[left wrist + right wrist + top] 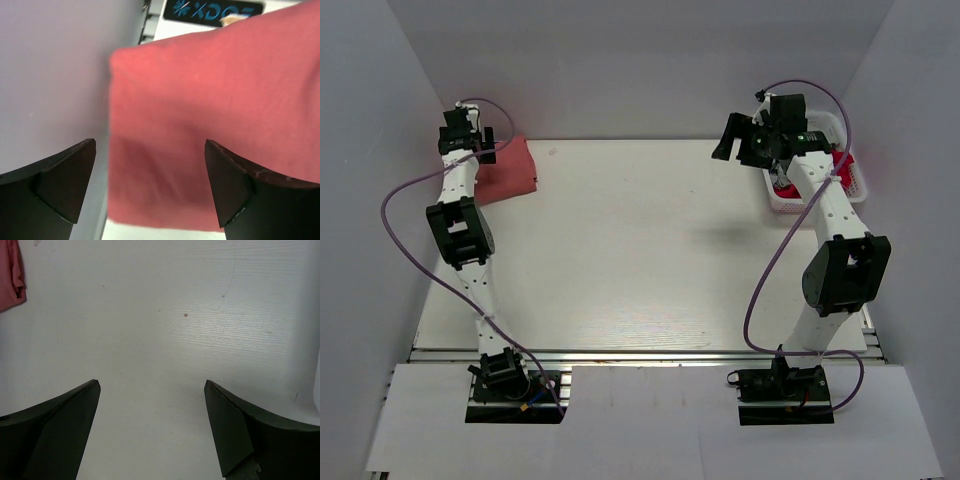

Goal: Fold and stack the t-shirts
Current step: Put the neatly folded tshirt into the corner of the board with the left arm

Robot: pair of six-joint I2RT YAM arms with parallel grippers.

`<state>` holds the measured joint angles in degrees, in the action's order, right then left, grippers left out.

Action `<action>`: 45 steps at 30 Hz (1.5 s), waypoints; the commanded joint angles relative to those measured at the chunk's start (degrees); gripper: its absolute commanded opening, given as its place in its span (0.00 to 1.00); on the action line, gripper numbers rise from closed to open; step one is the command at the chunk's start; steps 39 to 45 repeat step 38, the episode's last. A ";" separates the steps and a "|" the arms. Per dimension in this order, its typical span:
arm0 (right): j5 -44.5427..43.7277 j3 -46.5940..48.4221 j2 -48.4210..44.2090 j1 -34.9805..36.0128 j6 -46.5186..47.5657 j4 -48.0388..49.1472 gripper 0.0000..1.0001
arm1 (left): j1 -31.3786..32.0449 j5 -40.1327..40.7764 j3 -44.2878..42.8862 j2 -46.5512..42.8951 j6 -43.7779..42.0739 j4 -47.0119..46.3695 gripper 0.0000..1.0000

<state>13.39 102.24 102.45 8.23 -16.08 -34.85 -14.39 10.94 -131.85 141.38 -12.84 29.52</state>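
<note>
Far-left corner of table [640, 260]: one folded salmon-red t-shirt [510, 172], lying flat. Left tool [150, 165]: just above it, fingers apart, holding nothing. Right tool [152, 405]: fingers apart, empty, over bare table beside white basket [858, 190]. Basket contents: brighter red t-shirt [843, 160], bunched.

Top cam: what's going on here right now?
One salmon-red t-shirt lies folded at the far left corner of the table. The left gripper hangs over its edge, jaws open, gripping nothing. The right gripper hovers over bare table beside the white basket at the far right, jaws open too. Red cloth shows in the basket, likely another shirt. No stack yet.
</note>
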 commanded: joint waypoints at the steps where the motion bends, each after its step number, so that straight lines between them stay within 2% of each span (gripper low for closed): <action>1: -0.56 2.79 -1.47 -0.14 0.16 -0.66 0.90 | -1.07 -5.04 -2.44 -2.16 3.08 -5.87 1.00; 4: 0.32 3.67 -0.68 -0.06 0.52 -0.92 0.90 | -1.08 -11.09 -4.55 -3.74 4.66 -5.88 1.00; 6: 0.59 4.11 -0.59 0.12 0.87 -1.10 0.90 | -1.08 -11.99 -4.55 -4.27 5.37 -5.88 1.00; 11: 0.06 2.80 -1.55 -0.32 0.78 -0.13 0.90 | 0.85 -16.73 -3.60 -7.95 8.52 0.61 1.00; 12: 0.41 0.01 -2.25 -0.32 0.43 0.48 0.90 | 0.86 -21.00 -2.46 -10.40 9.40 2.89 1.00; 14: 0.41 -2.73 -4.70 -0.23 -0.35 4.69 0.90 | 2.26 -24.63 5.87 -14.97 13.25 2.91 1.00; 15: 0.76 -8.05 -5.42 -0.32 -0.71 6.18 0.90 | 2.87 -25.43 10.34 -17.95 14.50 1.61 1.00; 16: 0.68 -9.84 -6.99 -0.23 -1.84 10.90 0.90 | 4.71 -25.44 20.04 -24.86 15.38 -2.23 1.00; 18: 1.55 -16.58 -8.67 -0.41 -2.29 15.31 0.90 | 7.26 -24.22 33.24 -31.75 17.75 -5.86 1.00; 20: 2.86 -20.73 -10.25 -0.41 -3.70 20.48 0.90 | 11.29 -23.68 40.24 -40.69 20.65 -7.89 1.00; 21: 4.18 -21.98 -10.61 -0.41 -3.79 21.66 0.90 | 12.71 -21.25 46.71 -43.62 21.71 -8.42 1.00; 24: 6.91 -26.38 -10.96 -0.41 -5.54 26.32 0.90 | 17.90 -17.89 56.58 -54.17 25.31 -9.04 1.00; 27: 10.77 -27.70 -9.91 -0.49 -6.69 28.43 0.90 | 22.03 -11.93 61.95 -62.24 28.38 -4.74 1.00; 30: 14.81 -29.81 -9.29 -0.32 -7.57 31.15 0.90 | 24.58 -8.49 66.53 -66.40 31.02 -3.16 1.00; 32: 15.79 -31.48 -9.12 -0.23 -8.09 32.47 0.90 | 25.12 -6.21 66.55 -67.73 31.56 -0.53 1.00; 36: 13.07 -33.15 -9.29 -0.14 -7.57 33.18 0.90 | 27.31 -4.97 66.55 -70.89 32.35 0.01 1.00; 45: 13.77 -34.37 -9.99 -0.14 -7.30 34.14 0.90 | 27.31 -4.27 66.55 -71.50 32.35 0.01 1.00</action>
